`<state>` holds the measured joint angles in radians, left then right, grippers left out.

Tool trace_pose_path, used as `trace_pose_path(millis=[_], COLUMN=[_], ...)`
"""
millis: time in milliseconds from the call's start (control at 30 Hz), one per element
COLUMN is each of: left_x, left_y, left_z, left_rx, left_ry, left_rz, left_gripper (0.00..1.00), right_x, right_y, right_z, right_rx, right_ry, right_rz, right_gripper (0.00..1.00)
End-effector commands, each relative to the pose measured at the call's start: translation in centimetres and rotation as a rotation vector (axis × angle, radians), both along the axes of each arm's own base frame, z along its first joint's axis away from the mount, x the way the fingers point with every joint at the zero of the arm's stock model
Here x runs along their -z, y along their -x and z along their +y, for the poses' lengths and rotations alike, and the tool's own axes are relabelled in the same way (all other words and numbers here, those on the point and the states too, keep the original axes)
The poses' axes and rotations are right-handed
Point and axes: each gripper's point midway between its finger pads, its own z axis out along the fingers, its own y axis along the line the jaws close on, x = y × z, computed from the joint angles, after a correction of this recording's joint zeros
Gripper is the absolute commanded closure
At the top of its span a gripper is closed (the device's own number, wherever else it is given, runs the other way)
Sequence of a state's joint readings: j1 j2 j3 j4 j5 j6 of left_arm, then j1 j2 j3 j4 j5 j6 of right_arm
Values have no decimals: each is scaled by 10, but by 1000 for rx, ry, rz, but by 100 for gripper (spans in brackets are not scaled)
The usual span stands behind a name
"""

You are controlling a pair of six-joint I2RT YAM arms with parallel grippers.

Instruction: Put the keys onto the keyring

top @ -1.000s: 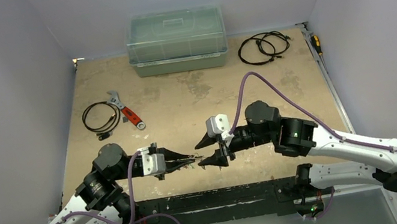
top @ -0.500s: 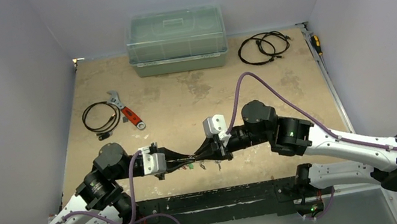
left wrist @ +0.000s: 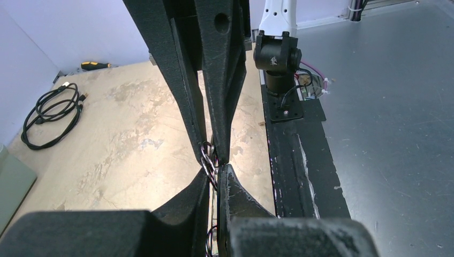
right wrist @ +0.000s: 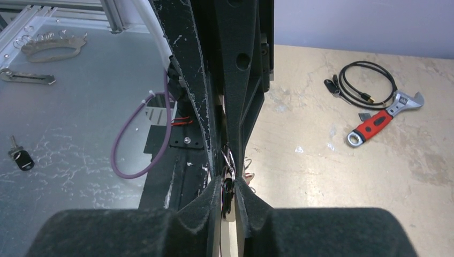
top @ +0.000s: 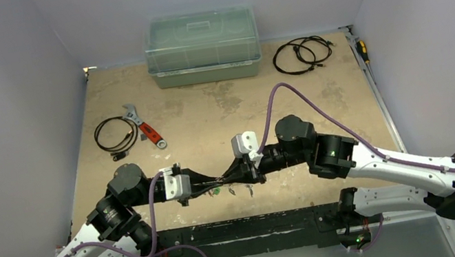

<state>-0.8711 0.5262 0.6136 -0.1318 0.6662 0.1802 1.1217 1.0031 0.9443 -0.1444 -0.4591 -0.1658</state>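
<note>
Left wrist view is showing the left gripper [left wrist: 216, 174] and right gripper [left wrist: 213, 151] pointing tip to tip, top-to-bottom, both clamping the keys [top: 229, 189] bunched between them.

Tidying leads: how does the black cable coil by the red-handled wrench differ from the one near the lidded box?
The left black coiled cable, beside the red-handled wrench, is a smaller, tidy single loop; the right black coiled cable, by the green lidded plastic box, is wider, with loose overlapping loops. Both lie flat on the table.
</note>
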Motion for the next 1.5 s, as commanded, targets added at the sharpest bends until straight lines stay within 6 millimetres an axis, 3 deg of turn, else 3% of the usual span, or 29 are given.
trace_pose_path(millis=[0,400,500,900,1000,1167,1300,1333,1467], left_x=[-27,-25,-25,-28,-29,-30,-33,-35,-37], left_y=[6,8,8,7,7,6,1,-1,-2], left_z=[-3,-3,-3,-1,0,0,2,3,8], left_rx=[48,56,55,40,36,28,-6,-21,-46], left_ry=[77,74,76,85,90,94,103,106,116], left_rz=[-84,-76,-75,-81,-84,-84,-87,-89,-97], left_gripper=[100,100,100,100,100,100,100,99,65], right_x=[-32,-48,-47,-33,-30,-24,-24,-26,-36], right_y=[-3,-4,-5,-4,-3,-4,-3,-3,-1], right_z=[3,1,3,8,8,10,10,9,5], right_rx=[7,23,24,8,4,3,-6,-4,-5], right_ry=[-78,-115,-111,-68,-60,-43,-48,-58,-91], right_rz=[-54,-72,-69,-35,-31,-26,-35,-41,-60], right_gripper=[82,75,80,74,77,100,100,100,100])
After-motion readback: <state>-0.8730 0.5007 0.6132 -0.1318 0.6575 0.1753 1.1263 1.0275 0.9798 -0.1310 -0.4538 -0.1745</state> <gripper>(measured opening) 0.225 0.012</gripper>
